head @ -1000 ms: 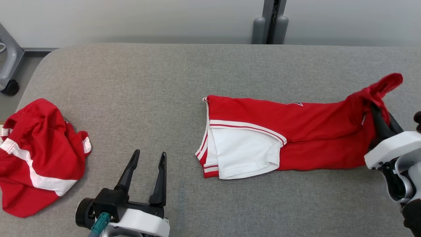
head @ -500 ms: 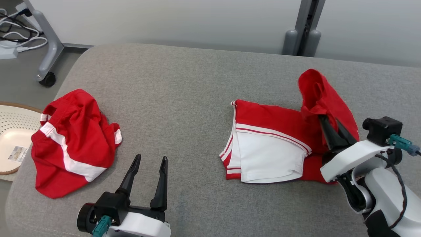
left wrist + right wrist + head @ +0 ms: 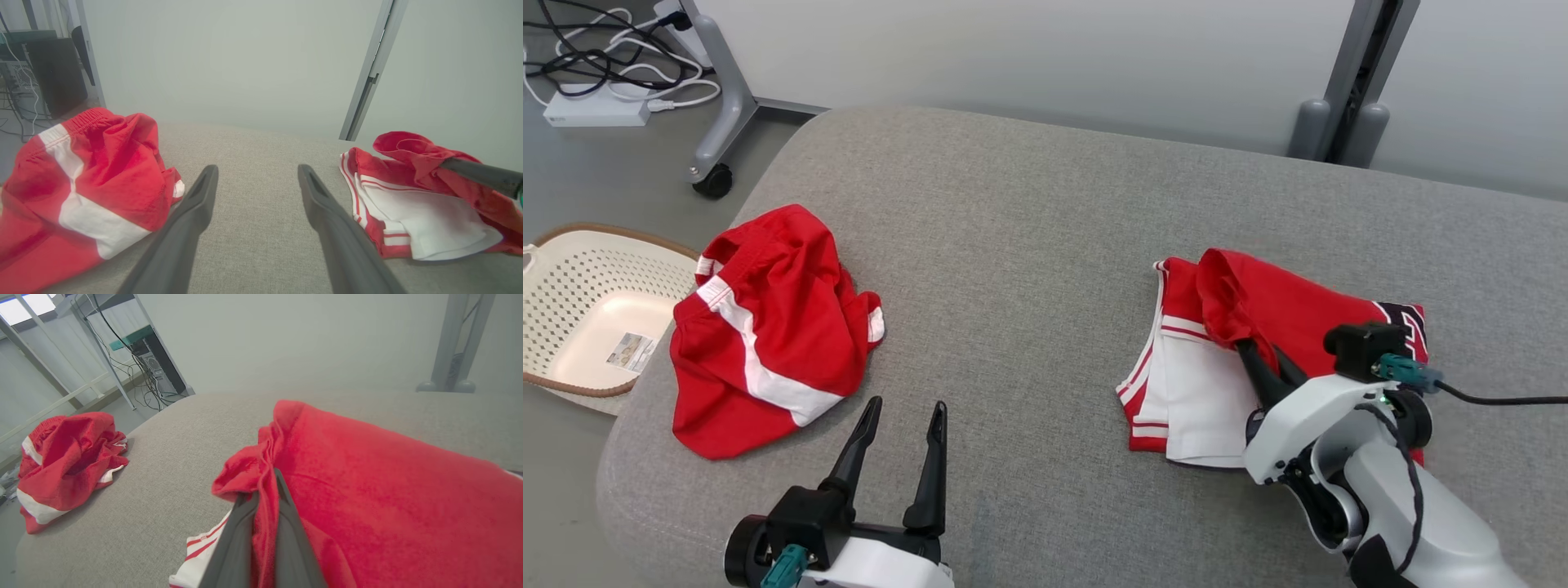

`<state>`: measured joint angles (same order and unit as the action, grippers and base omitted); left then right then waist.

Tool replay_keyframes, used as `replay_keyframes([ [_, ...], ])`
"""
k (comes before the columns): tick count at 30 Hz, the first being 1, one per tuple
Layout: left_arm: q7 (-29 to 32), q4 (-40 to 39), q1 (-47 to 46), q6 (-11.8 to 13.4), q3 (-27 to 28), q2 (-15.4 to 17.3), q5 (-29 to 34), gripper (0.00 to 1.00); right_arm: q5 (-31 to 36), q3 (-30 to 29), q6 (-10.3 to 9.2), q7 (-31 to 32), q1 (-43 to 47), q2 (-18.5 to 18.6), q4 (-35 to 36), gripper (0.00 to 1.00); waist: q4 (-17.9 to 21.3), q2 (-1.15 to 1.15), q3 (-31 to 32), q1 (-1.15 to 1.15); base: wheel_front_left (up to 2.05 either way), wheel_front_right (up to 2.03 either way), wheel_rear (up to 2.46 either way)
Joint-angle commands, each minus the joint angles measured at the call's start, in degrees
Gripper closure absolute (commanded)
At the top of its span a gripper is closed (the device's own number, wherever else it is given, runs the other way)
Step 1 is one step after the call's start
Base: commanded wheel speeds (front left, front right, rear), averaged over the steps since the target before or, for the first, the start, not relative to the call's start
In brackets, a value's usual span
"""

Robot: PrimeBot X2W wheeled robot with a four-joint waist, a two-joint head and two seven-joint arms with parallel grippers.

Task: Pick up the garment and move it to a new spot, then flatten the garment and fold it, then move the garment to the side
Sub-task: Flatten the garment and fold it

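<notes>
The garment (image 3: 1307, 314) is red with white panels and striped trim, and it lies on the right half of the grey padded table (image 3: 1013, 229). My right gripper (image 3: 1248, 353) is shut on its red end, holding that end folded back over the white part. In the right wrist view the red cloth (image 3: 367, 477) is pinched between the shut fingers of the right gripper (image 3: 263, 486). Near the table's front edge my left gripper (image 3: 908, 404) stands open with nothing in it, well left of the garment (image 3: 408, 204). The left wrist view has its spread fingers (image 3: 196, 204) over bare table.
A second red and white garment (image 3: 768, 327) lies crumpled at the table's left end. Beyond that end a cream perforated basket (image 3: 572, 269) sits lower down. Cables and a power strip (image 3: 596, 102) lie on the floor at the back left. A grey post (image 3: 1347, 82) stands behind the table.
The head camera has swung left, bringing the basket into view. My right gripper carried the garment's red end leftward, over the rest, so the garment now lies shorter. The left gripper moved a little.
</notes>
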<state>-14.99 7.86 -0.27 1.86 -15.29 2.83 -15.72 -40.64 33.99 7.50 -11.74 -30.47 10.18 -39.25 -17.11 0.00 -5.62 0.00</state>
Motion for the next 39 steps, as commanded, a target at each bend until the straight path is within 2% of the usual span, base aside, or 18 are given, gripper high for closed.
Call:
replay_keyframes([
  [1,-0.27,-0.01,0.05,0.28,-0.09,0.16,-0.43,0.0,0.42,-0.12,0.01,0.56,-0.71,-0.59,-1.82,1.0,-0.5,0.0,-0.13,0.0,0.0,0.0,0.0],
  [7,-0.27,0.15,-0.03,0.36,-0.58,0.16,-0.59,0.0,2.12,0.74,0.01,1.15,-2.81,-4.1,-8.01,1.0,-1.61,0.0,-0.5,0.0,0.0,0.0,0.0],
  [15,-0.27,0.77,-0.6,0.52,-1.29,0.17,-0.92,0.0,2.11,2.41,0.01,1.02,-4.5,-6.27,-13.5,1.0,-2.7,0.0,-0.3,0.0,0.0,0.0,0.0],
  [16,-0.27,0.83,-0.61,0.57,-1.33,0.16,-0.95,0.0,1.74,2.72,0.0,1.11,-4.35,-6.5,-13.96,0.85,-2.76,0.0,-0.23,0.0,0.0,0.0,0.0],
  [17,-0.27,0.89,-0.6,0.6,-1.34,0.17,-0.96,0.0,1.37,2.94,0.01,0.98,-4.25,-6.73,-14.24,0.63,-2.79,0.0,-0.15,0.0,0.0,0.0,0.0],
  [18,-0.27,0.94,-0.58,0.61,-1.36,0.17,-1.02,0.0,1.05,3.23,0.01,0.77,-4.26,-6.88,-14.34,0.1,-2.8,0.0,-0.06,0.0,0.0,0.0,0.0],
  [19,-0.27,0.99,-0.53,0.66,-1.38,0.16,-1.07,0.0,0.48,3.71,0.01,0.61,-4.12,-6.99,-14.07,0.0,-2.79,0.0,0.04,0.0,0.0,0.0,0.0],
  [25,-0.27,1.29,0.19,0.52,-1.14,0.17,-0.81,0.0,-7.27,7.94,0.01,1.49,-1.62,-7.14,-7.37,0.0,-2.07,0.0,0.88,0.0,0.0,0.0,0.0],
  [28,-0.27,1.15,0.55,0.38,-0.88,0.17,-0.5,0.0,-9.78,9.38,0.0,0.04,-1.06,-6.92,-4.38,0.0,-1.1,0.0,1.11,0.0,0.0,0.0,0.0],
  [33,-0.27,0.78,0.44,0.34,-0.19,0.15,-0.44,0.0,-6.52,9.17,0.0,-2.8,-1.86,-4.5,-3.39,0.0,1.66,0.0,1.17,0.0,0.0,0.0,0.0],
  [39,-0.27,0.16,-0.32,0.77,0.65,0.17,-2.48,0.0,-4.1,2.77,0.0,-3.53,-0.58,-2.01,-1.74,0.0,6.45,0.0,0.83,0.0,0.0,0.0,0.0],
])
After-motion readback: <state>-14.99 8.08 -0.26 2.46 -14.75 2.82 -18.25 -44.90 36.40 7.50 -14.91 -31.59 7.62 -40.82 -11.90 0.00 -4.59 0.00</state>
